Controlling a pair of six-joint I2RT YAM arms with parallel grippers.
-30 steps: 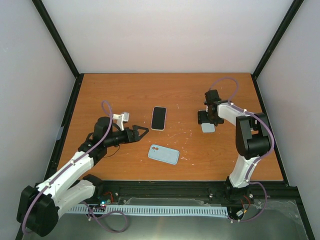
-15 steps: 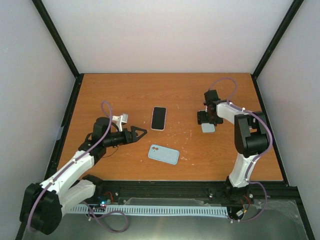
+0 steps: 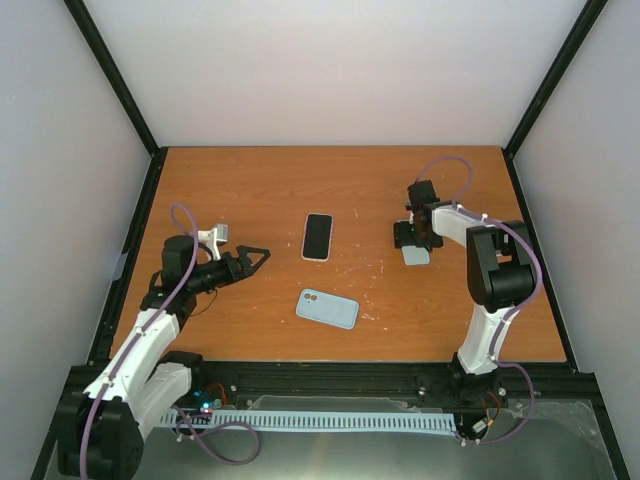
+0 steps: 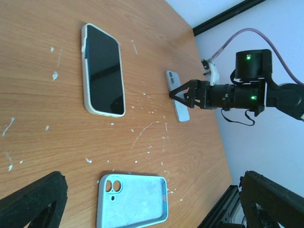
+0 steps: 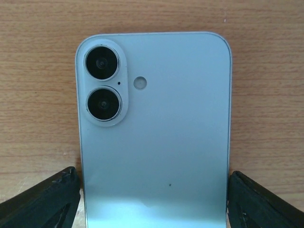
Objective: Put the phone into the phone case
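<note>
A light blue phone (image 5: pixel 154 137) lies back up on the table, its two camera lenses toward the far end. My right gripper (image 3: pixel 414 238) straddles its near end, with a fingertip (image 5: pixel 47 199) against each long edge; it is still closing on it. The phone also shows in the top view (image 3: pixel 416 256) and the left wrist view (image 4: pixel 176 97). The empty light blue phone case (image 3: pixel 327 309) lies open side up at the table's middle front, also in the left wrist view (image 4: pixel 132 200). My left gripper (image 3: pixel 255 256) is open and empty, left of the case.
A second phone (image 3: pixel 318 236) with a black screen and pale rim lies face up at the table's middle, also in the left wrist view (image 4: pixel 102 69). White scuff marks dot the wooden table (image 3: pixel 250 190). Black frame posts stand at the back corners.
My left arm has drawn back to the left, away from the case and the black-screen phone, its gripper still open. The right gripper has hardly moved at the blue phone.
</note>
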